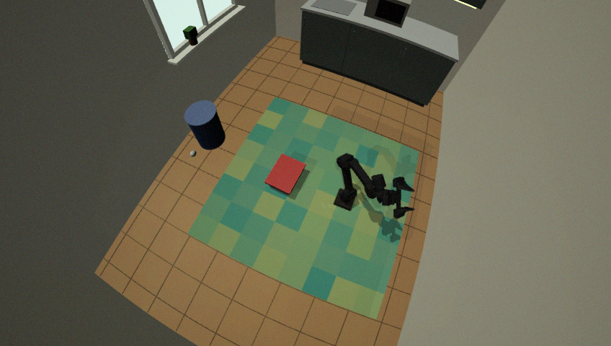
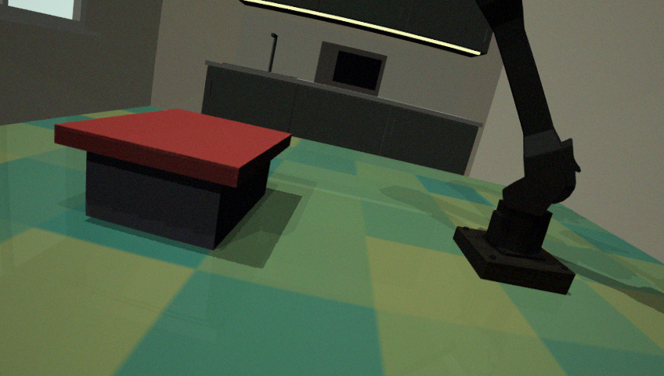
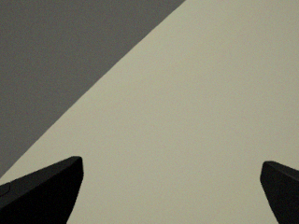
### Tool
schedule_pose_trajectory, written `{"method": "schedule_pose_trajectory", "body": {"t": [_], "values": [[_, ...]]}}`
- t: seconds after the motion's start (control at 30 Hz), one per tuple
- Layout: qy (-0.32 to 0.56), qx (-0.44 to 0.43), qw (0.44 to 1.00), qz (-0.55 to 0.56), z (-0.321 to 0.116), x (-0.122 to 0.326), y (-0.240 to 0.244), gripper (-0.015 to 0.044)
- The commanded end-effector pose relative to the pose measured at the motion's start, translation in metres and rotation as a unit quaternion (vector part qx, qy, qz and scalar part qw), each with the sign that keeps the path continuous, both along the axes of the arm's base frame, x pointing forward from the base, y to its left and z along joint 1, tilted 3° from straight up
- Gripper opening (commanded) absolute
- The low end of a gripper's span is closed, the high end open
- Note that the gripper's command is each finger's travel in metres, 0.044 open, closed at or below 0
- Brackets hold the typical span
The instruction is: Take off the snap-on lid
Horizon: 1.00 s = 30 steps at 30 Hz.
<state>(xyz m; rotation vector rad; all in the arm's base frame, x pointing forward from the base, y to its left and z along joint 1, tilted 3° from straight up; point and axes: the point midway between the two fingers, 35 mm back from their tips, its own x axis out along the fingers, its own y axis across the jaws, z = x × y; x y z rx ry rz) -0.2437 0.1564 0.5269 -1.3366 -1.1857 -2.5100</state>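
Note:
The red lid [image 1: 285, 173] [image 2: 177, 137] sits flat on top of the dark storage box [image 2: 151, 197] and overhangs its sides. The box stands on the patchwork-patterned surface, left of the arm in the top and exterior views. My gripper [image 1: 413, 199] [image 3: 174, 170] is open and empty, its fingers wide apart. It is on the far side of the arm's base from the box and points away from it. The gripper is out of frame in the exterior view. The wrist view shows only walls between the fingers, with no lid or box.
The arm's base [image 1: 345, 200] [image 2: 514, 261] stands right of the box on the patterned surface [image 1: 269, 261] [image 2: 279, 326]. A blue cylinder [image 1: 205, 126] and a small pale ball [image 1: 192, 153] are beyond the surface's left edge. A kitchen counter [image 1: 372, 60] [image 2: 340, 116] is at the back.

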Motion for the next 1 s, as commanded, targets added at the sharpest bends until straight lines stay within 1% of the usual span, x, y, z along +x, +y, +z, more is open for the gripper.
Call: {"method": "schedule_pose_trajectory", "body": {"t": [0.0, 0.17, 0.2, 0.3, 0.4, 0.63, 0.7, 0.73, 0.87, 0.97], "values": [[0.0, -0.002, 1.0, -0.004, 0.0, 0.001, 0.002, 0.0374], [-0.011, -0.049, 0.994, -0.1, -0.01, 0.036, 0.053, 0.0242], [-0.016, -0.064, 0.991, -0.12, -0.015, 0.044, 0.065, 0.0235], [-0.028, -0.109, 0.977, -0.18, -0.03, 0.07, 0.097, 0.0235], [-0.032, -0.133, 0.968, -0.212, -0.039, 0.087, 0.113, 0.0235], [-0.029, -0.247, 0.898, -0.362, -0.083, 0.182, 0.164, 0.0235], [-0.026, -0.258, 0.89, -0.375, -0.087, 0.193, 0.167, 0.0235], [-0.023, -0.272, 0.879, -0.392, -0.093, 0.205, 0.17, 0.0235], [0.001, -0.336, 0.817, -0.469, -0.121, 0.269, 0.175, 0.0235], [0.026, -0.38, 0.763, -0.522, -0.143, 0.317, 0.168, 0.0235]]}}
